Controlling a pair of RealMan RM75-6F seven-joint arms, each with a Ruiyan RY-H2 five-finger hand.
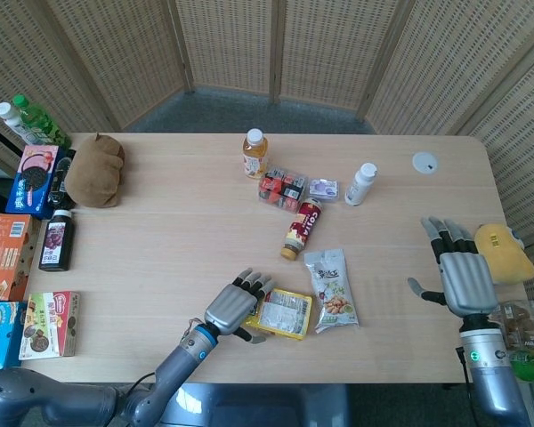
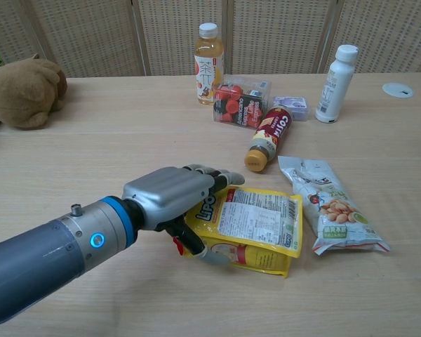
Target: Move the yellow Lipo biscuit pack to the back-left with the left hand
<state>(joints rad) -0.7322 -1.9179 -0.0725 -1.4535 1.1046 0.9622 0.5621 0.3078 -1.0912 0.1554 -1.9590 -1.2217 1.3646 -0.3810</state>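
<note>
The yellow Lipo biscuit pack (image 1: pixel 289 313) (image 2: pixel 256 221) lies near the table's front edge, its left end tipped up a little. My left hand (image 1: pixel 236 311) (image 2: pixel 172 200) covers that end. Its fingers lie over the top of the pack and its thumb (image 2: pixel 212 255) curls under the edge, so it grips the pack. At the right side of the table my right hand (image 1: pixel 461 277) hovers flat with its fingers spread and holds nothing. The chest view does not show the right hand.
A snack bag of nuts (image 1: pixel 331 289) (image 2: pixel 330 207) lies just right of the pack. Behind them are a lying cola bottle (image 1: pixel 301 228), a small box of packets (image 1: pixel 282 188) and a juice bottle (image 1: pixel 254 153). A brown plush (image 1: pixel 96 169) and snack boxes (image 1: pixel 49 325) line the left edge.
</note>
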